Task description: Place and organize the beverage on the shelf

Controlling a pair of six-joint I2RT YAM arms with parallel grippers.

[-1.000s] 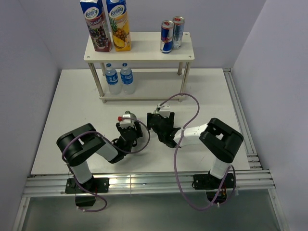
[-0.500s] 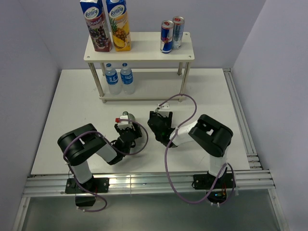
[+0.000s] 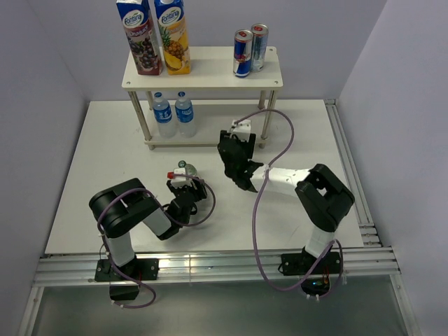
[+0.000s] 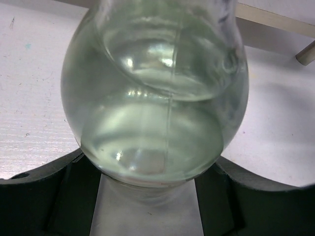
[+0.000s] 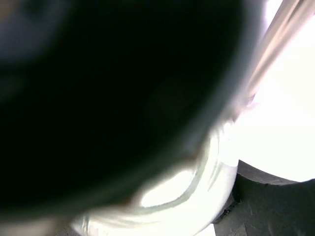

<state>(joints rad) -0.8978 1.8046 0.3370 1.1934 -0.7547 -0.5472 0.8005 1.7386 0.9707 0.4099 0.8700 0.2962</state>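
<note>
The white shelf (image 3: 210, 75) stands at the back. Two juice cartons (image 3: 154, 35) and two cans (image 3: 250, 50) are on its top board, and two water bottles (image 3: 173, 114) on its lower board. My left gripper (image 3: 186, 186) is shut on a clear glass bottle (image 3: 185, 168) (image 4: 157, 98) of pale liquid, low over the table's middle. My right gripper (image 3: 234, 150) is near the shelf's front right leg. It is shut on a dark bottle (image 5: 108, 98) with a clear bottom that fills the right wrist view.
The shelf's front right leg (image 3: 267, 115) is just beyond the right gripper. Purple cables (image 3: 276, 140) loop from both arms over the table. A raised rail (image 3: 350, 168) runs along the table's right edge. Grey walls enclose the back and sides.
The right gripper has closed on the dark bottle and moved away from the table's middle toward the shelf's right leg. The left gripper and its clear bottle have barely shifted.
</note>
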